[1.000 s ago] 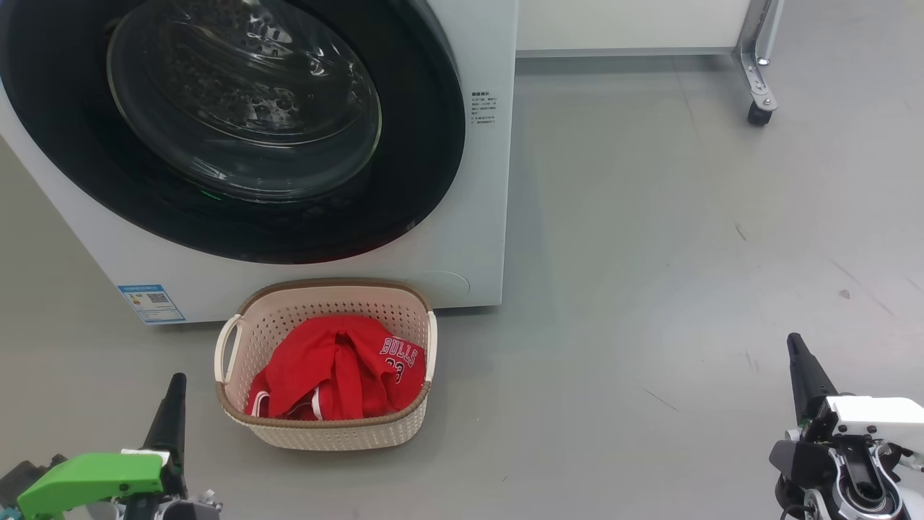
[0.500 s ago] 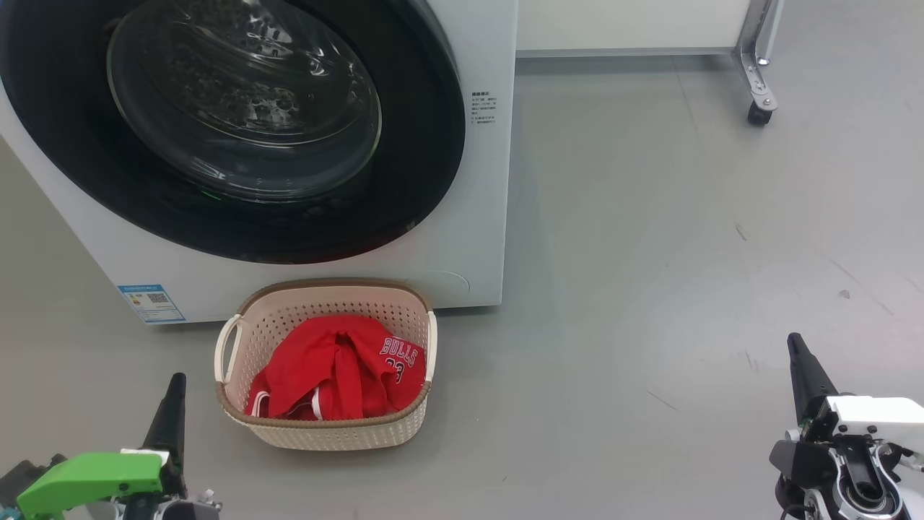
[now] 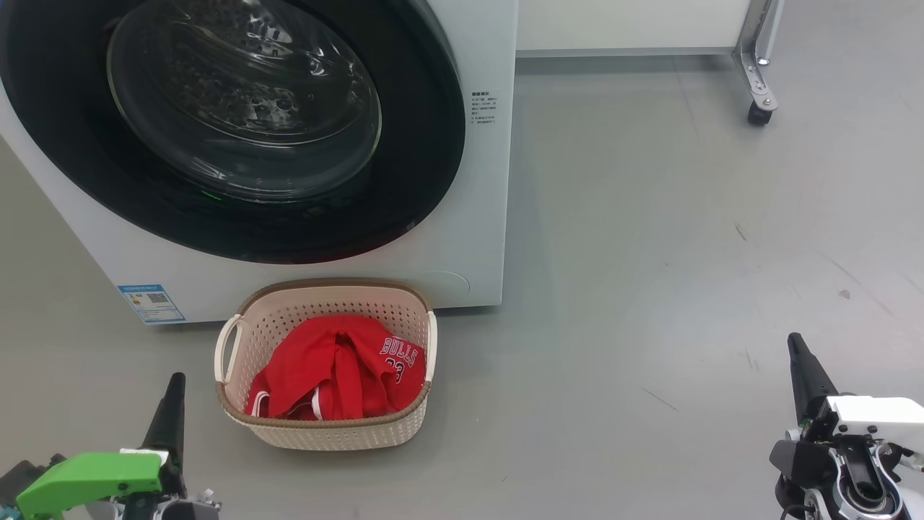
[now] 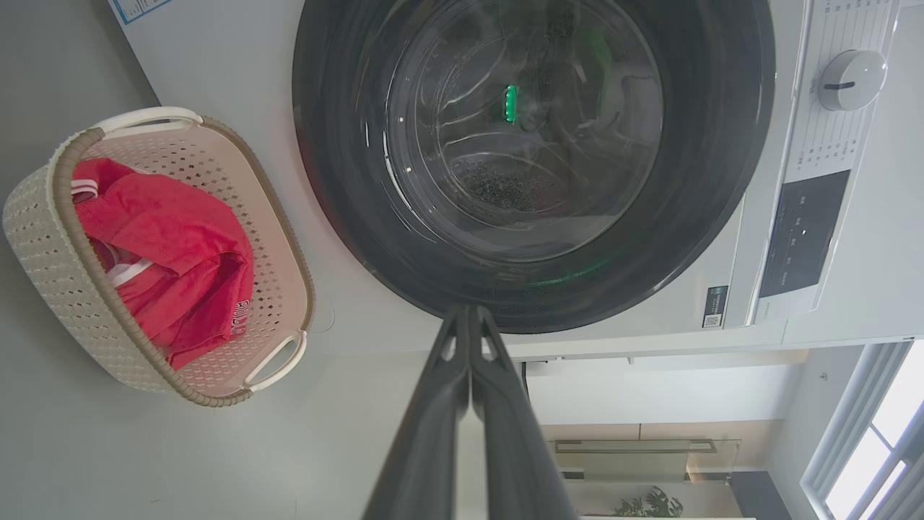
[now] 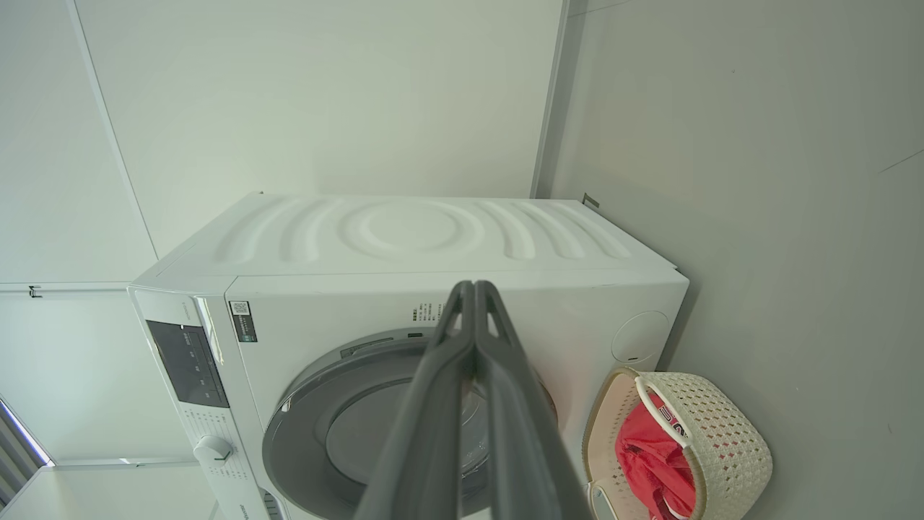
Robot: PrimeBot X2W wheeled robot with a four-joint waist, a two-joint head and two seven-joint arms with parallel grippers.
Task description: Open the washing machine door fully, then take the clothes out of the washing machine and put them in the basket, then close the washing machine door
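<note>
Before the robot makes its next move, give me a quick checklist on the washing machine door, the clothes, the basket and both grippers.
1. The washing machine door lies flush against the washing machine front: ok.
2. The latch has caught: cannot tell.
3. The clothes lie inside the basket, none hanging over its rim: ok.
4. No red shows through the door's glass: ok.
5. The left gripper is shut and holds nothing: ok.
6. The right gripper is shut and holds nothing: ok.
</note>
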